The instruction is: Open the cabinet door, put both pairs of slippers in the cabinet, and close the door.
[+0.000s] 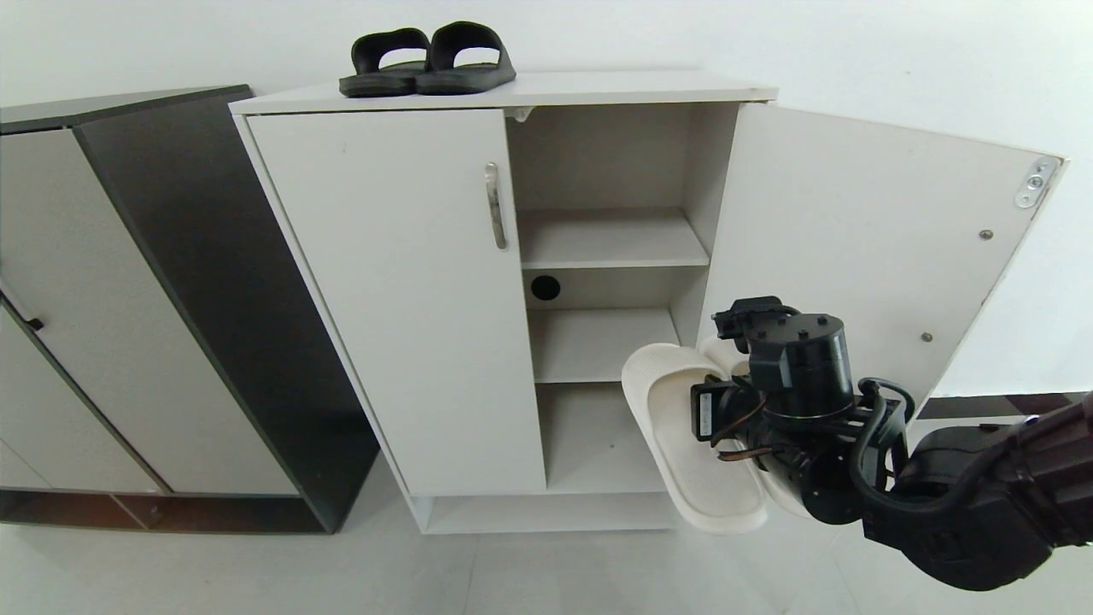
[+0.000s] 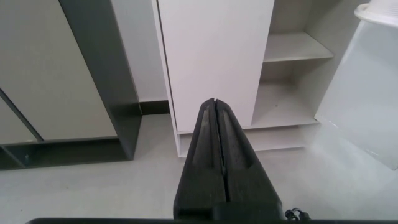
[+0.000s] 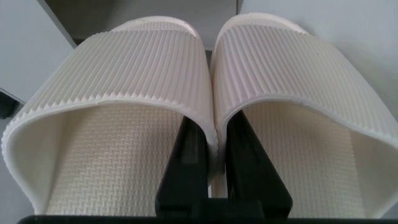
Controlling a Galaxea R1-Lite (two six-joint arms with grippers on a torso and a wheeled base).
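A white cabinet (image 1: 393,299) stands against the wall, its left door closed and its right door (image 1: 862,248) swung wide open. A pair of black slippers (image 1: 427,60) lies on the cabinet top. My right gripper (image 1: 736,401) hangs in front of the open compartment at the height of the lower shelves, shut on a pair of white slippers (image 1: 692,444). In the right wrist view its fingers (image 3: 186,162) pinch the two inner walls of the white slippers (image 3: 124,93) together. My left gripper (image 2: 214,109) is shut on nothing, well back from the cabinet, out of the head view.
A grey and dark cabinet (image 1: 128,299) stands just left of the white one. Inside the open side are three bare shelves (image 1: 610,239) and a round hole in the back panel (image 1: 545,287). Light floor (image 1: 341,572) lies in front.
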